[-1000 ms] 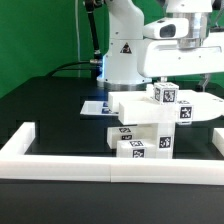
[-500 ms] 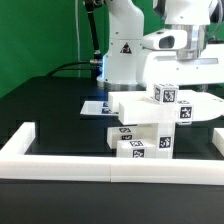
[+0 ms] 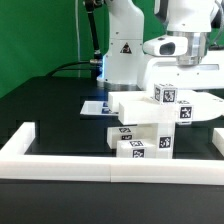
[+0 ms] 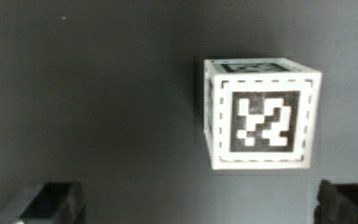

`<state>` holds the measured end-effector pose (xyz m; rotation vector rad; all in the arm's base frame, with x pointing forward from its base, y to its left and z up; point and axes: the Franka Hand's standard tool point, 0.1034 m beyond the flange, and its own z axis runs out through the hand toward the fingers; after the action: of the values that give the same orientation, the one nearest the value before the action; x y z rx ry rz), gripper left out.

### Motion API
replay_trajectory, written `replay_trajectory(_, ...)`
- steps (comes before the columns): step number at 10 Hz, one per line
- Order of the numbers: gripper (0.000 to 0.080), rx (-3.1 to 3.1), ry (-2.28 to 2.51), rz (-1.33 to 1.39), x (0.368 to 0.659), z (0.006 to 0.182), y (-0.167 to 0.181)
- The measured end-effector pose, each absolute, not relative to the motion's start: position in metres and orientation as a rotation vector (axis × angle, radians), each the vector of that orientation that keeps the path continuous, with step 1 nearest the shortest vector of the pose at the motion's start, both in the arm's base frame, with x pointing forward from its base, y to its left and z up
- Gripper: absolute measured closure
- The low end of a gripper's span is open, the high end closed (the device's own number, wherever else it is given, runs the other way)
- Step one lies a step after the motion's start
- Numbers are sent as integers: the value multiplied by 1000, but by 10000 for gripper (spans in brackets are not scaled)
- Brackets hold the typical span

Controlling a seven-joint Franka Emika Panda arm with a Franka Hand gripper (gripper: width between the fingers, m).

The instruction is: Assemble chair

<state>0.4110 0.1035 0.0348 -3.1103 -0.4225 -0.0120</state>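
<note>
Exterior view: we see the chair (image 3: 150,125) as a partly built stack of white tagged blocks on the black counter (image 3: 50,105), just behind the white border rail (image 3: 110,165) and in front of the marker board (image 3: 97,106), while the arm hangs above the stack toward the exterior view's right, its fingers hidden behind the white stack so we cannot tell the jaws here. Wrist view: we look straight down on one loose tagged block (image 4: 261,115) lying on the dark counter, long axis running crosswise to the line between the two fingertips (image 4: 44,203), which stand wide apart and empty; the block lies ahead of the hand (image 4: 202,205), nearer the farther-pictured finger, not between them.
</note>
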Motion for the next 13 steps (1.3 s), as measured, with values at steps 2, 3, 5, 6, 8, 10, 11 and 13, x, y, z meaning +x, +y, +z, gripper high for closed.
replay_trajectory(2,150,-3109,-407,-10,409,34,112)
replay_trajectory(3,150,-3109,-404,-10,409,34,116)
replay_trajectory(5,150,-3107,-413,-6,407,33,120)
replay_trajectory(6,150,-3107,-414,-2,406,32,120)
replay_trajectory(8,150,-3111,-415,4,404,28,118)
replay_trajectory(10,150,-3120,-416,11,400,19,114)
replay_trajectory(11,150,-3122,-417,21,398,15,114)
replay_trajectory(13,150,-3123,-416,25,398,14,113)
